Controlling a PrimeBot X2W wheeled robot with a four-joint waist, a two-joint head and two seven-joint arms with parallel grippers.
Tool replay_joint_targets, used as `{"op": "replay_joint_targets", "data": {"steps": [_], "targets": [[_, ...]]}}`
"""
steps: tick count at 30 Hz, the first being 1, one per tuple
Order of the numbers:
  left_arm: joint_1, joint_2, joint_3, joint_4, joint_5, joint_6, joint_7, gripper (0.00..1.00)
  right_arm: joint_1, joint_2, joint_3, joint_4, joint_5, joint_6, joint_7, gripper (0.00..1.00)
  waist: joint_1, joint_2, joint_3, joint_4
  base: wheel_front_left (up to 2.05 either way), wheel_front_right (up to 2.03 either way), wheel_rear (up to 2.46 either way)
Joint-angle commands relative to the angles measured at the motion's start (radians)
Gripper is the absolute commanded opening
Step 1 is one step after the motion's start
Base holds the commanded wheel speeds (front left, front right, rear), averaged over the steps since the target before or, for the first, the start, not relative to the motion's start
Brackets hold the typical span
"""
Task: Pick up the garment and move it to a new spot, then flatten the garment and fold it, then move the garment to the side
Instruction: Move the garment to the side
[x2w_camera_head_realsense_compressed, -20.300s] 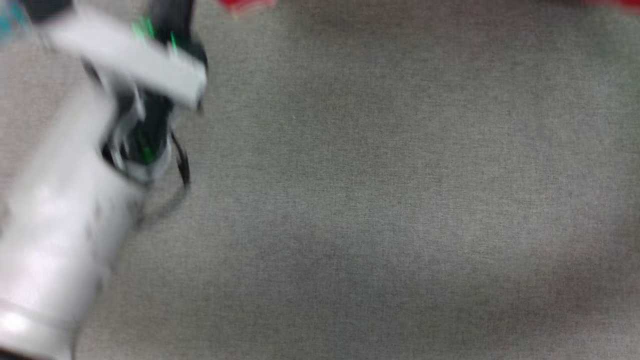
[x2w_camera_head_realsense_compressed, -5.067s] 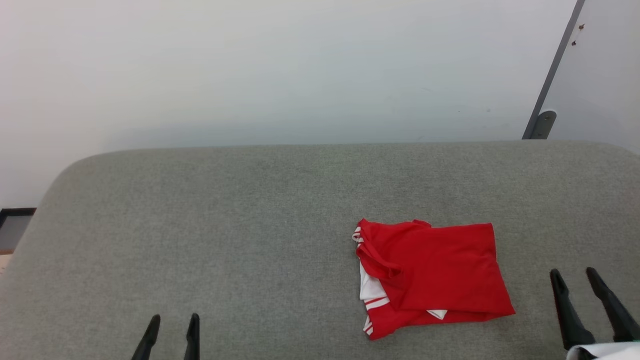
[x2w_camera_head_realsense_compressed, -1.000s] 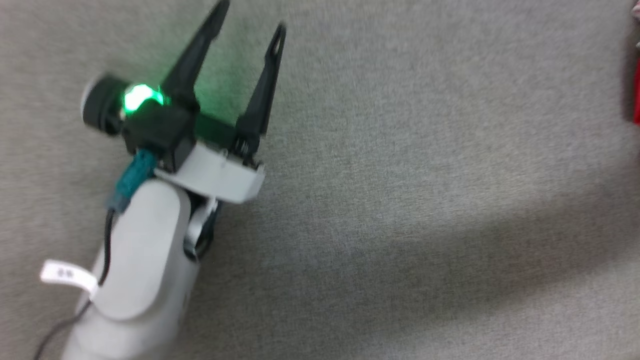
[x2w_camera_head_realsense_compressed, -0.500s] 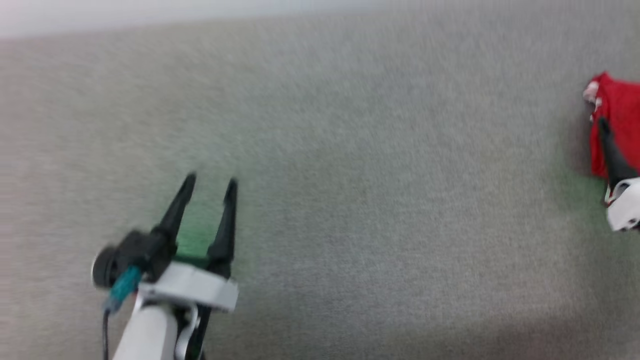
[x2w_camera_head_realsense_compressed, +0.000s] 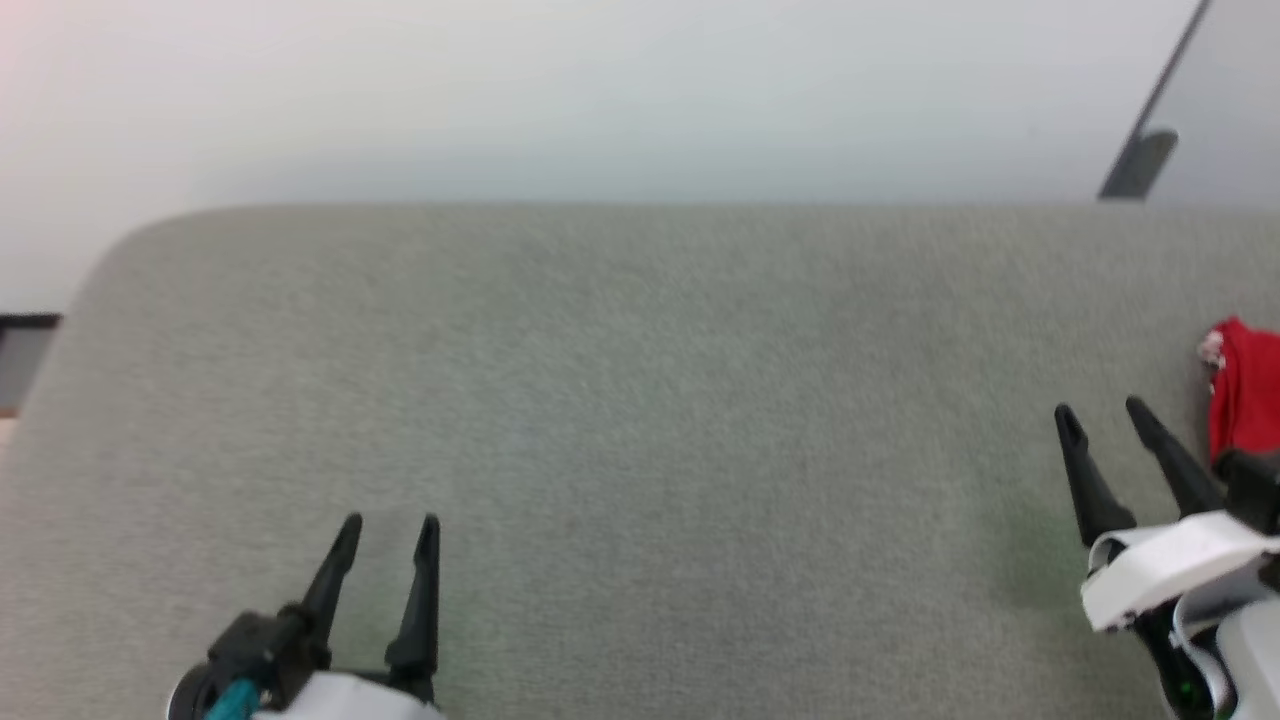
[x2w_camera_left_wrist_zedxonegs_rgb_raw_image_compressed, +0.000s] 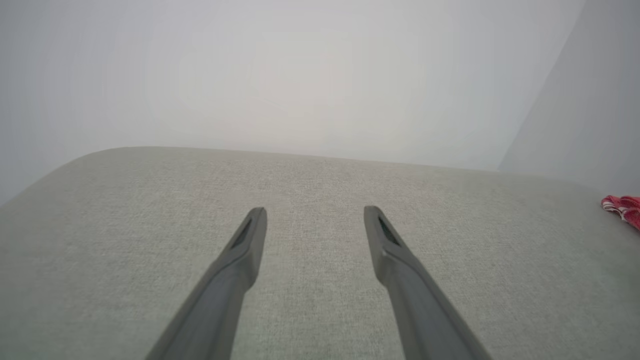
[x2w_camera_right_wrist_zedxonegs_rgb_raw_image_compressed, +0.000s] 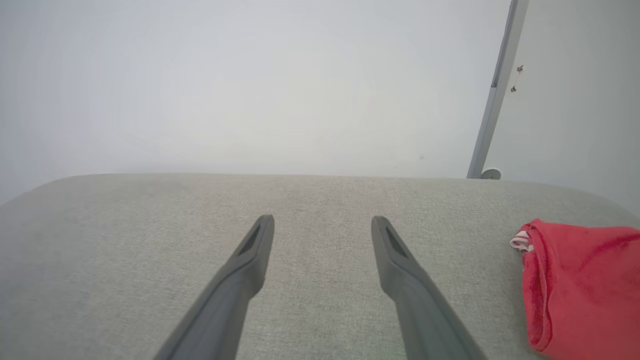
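One garment (x2w_camera_head_realsense_compressed: 1245, 385), red, lying compact at three o'clock on the grey surface (x2w_camera_head_realsense_compressed: 640, 400); we log the left pincer (x2w_camera_head_realsense_compressed: 390, 520) and right pincer (x2w_camera_head_realsense_compressed: 1100, 408) spread wide, empty. We judge folding and side placement done, nothing left.

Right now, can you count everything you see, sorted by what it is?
Red garment: 1
Grey padded surface: 1
Black fingers: 4, two on the left gripper, two on the right gripper, all spread apart
Grey post by the wall: 1
Total: 7
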Motion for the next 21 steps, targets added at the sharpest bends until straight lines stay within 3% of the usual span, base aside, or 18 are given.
{"op": "replay_joint_targets", "data": {"steps": [1,13,21], "targets": [[0.034,0.008,0.000,-0.009,-0.009,-0.004,0.000,1.00,0.041,0.018,-0.026,-0.017,-0.008,-0.002,-0.004,1.00,0.0000,0.0000,-0.105,0.073,0.00,0.00,0.00],[0.154,-0.007,0.052,-0.112,0.010,-0.004,0.001,1.00,0.178,0.049,-0.084,-0.144,-0.121,-0.002,-0.004,1.00,0.0000,0.0000,-0.147,0.059,0.00,0.00,0.00],[0.200,-0.019,0.044,-0.136,-0.017,-0.004,0.001,1.00,0.276,0.074,-0.176,-0.219,-0.132,-0.002,-0.004,1.00,0.0000,0.0000,-0.159,0.064,0.00,0.00,0.00]]}}
